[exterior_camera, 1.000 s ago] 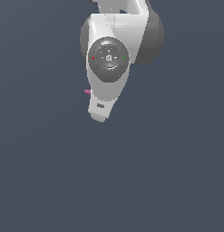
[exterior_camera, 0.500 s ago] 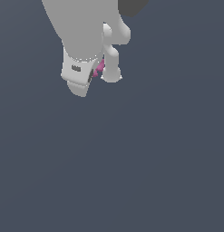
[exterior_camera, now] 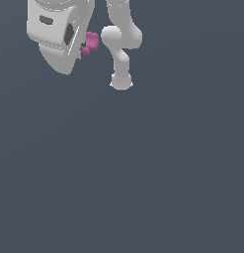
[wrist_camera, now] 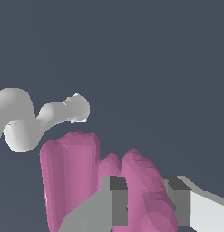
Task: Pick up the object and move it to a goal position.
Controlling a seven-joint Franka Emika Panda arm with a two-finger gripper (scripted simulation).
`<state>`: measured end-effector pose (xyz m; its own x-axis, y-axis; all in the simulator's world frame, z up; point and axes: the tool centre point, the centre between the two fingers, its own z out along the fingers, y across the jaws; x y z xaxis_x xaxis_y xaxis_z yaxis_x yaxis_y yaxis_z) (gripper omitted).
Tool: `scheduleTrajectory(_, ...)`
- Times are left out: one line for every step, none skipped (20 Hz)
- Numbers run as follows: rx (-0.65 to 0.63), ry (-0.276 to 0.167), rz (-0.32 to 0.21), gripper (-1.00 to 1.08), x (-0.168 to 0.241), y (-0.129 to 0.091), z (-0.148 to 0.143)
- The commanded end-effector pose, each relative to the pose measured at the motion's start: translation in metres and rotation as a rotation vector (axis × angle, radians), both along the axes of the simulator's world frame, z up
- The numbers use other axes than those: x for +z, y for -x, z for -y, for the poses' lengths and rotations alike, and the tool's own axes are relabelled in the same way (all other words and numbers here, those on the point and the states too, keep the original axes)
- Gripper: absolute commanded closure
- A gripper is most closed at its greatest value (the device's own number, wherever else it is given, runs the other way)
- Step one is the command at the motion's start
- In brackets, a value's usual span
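Gripping pink object [wrist_camera: 81,181], pincer [wrist_camera: 147,199] closed around it

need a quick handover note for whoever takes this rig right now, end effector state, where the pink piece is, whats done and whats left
End effector: shut on the pink piece, one ridge clamped between the fingers, per the wrist view.
Pink piece: in the exterior view it peeks out beside the white hand, near the frame's top, partly hidden.
Done: the piece is grasped. Whether it is clear of the ground cannot be told.
Left: carry it to the goal and release. No goal marker shows in either view, so confirm the target first.
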<state>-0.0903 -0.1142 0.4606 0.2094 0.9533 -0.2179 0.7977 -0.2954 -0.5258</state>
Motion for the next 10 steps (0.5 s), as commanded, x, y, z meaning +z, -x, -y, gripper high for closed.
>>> scheduleTrajectory(0.001, -0.001, -0.001, 1.08, 0.014, 0.002, 0.007)
scheduleTrajectory(0.001, -0.001, -0.001, 1.08, 0.019, 0.003, 0.009)
scheduleTrajectory(0.001, -0.001, -0.001, 1.08, 0.022, 0.003, 0.011)
scheduleTrajectory(0.001, -0.001, -0.001, 1.08, 0.026, 0.004, 0.013)
scheduleTrajectory(0.002, 0.0, -0.001, 1.08, 0.029, 0.004, 0.015)
scheduleTrajectory(0.002, 0.0, -0.001, 1.08, 0.032, 0.004, 0.016)
scheduleTrajectory(0.002, 0.0, -0.001, 1.08, 0.034, 0.005, 0.018)
scheduleTrajectory(0.002, 0.0, -0.001, 1.08, 0.036, 0.005, 0.019)
scheduleTrajectory(0.002, 0.0, -0.001, 1.08, 0.038, 0.005, 0.019)
scheduleTrajectory(0.002, 0.0, -0.001, 1.08, 0.04, 0.005, 0.02)
